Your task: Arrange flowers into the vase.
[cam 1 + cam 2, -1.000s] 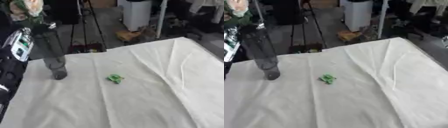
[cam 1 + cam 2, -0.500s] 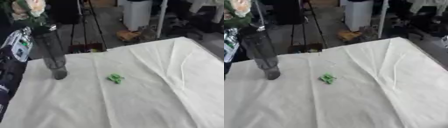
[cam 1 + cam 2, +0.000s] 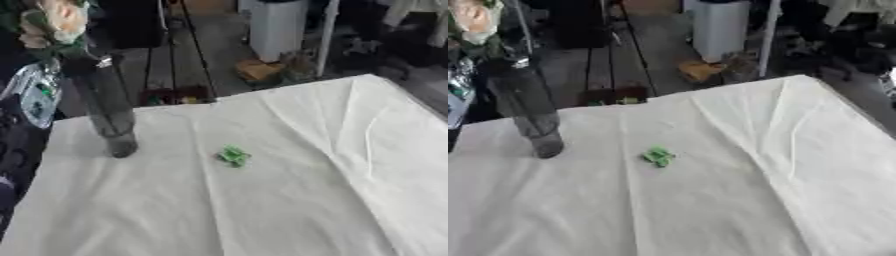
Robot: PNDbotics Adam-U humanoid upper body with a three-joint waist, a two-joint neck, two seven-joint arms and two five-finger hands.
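Left eye view has the tall clear glass vase (image 3: 105, 112) upright near the far left corner of the white-clothed desk (image 3: 289, 200), pale cream flowers (image 3: 59, 20) with dark green leaves rising from its mouth. Nearby, toward the middle, lies a small crumpled green scrap (image 3: 234, 155). Only the left hand shows, so the right one's state can't be told.

The flowers (image 3: 52, 22) are cut off by the top edge.

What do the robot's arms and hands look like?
Hardly anything shows. A black shape with a rounded silver part, marked green, at the left edge beside the vase is its left hand. The right hand is not visible.
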